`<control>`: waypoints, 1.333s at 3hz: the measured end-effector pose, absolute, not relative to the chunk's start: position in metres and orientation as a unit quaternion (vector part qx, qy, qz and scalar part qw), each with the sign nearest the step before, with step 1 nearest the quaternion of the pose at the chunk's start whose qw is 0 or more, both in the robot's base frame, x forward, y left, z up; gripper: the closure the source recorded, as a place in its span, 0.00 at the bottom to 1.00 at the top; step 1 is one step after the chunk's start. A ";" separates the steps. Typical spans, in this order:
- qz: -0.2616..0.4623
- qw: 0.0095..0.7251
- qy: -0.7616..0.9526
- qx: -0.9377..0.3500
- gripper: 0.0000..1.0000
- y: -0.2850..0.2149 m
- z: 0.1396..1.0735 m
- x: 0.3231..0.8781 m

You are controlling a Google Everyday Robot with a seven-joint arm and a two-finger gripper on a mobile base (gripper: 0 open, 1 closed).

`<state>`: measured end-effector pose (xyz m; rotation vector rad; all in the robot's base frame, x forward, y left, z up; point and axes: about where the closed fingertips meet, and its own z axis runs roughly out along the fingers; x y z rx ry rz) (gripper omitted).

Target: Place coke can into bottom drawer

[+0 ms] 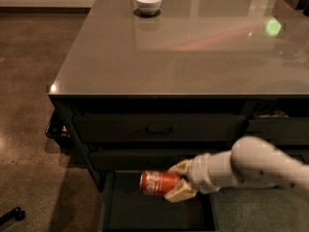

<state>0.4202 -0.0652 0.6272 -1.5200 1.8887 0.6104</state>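
On the far left I see the brown floor (pixel 29 105). A small black thing (pixel 14 215) sits on it near the bottom corner. Next comes the big dark cabinet (pixel 77 129) with a smooth, shiny top (pixel 193 57). A white bowl (pixel 148 1) stands on the top, far back on its left side, well apart from everything else. Under the top there is a wide drawer with a handle (pixel 159 128), and it is closed. At the very bottom, the bottom drawer (pixel 107 202) is pulled out, and I look down into its dark flat inside. The coke can (pixel 157 182) lies on its side over the back part of that drawer, near the cabinet front. I cannot tell if it touches the drawer floor. Its right end sits between the two pale fingers (pixel 179 167) of my gripper (pixel 170 182), one finger above the can and one below, and they squeeze the can. The gripper is just to the right of the can, low down in front of the cabinet. My white arm (pixel 260 168) reaches in from the right edge. Far back on the right side of the top, a small green light spot (pixel 273 27) shines.
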 end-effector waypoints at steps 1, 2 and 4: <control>0.251 0.320 0.707 -0.578 1.00 -0.046 0.538 0.413; 0.279 0.328 0.713 -0.553 1.00 -0.032 0.479 0.413; 0.298 0.323 0.715 -0.544 1.00 -0.025 0.464 0.405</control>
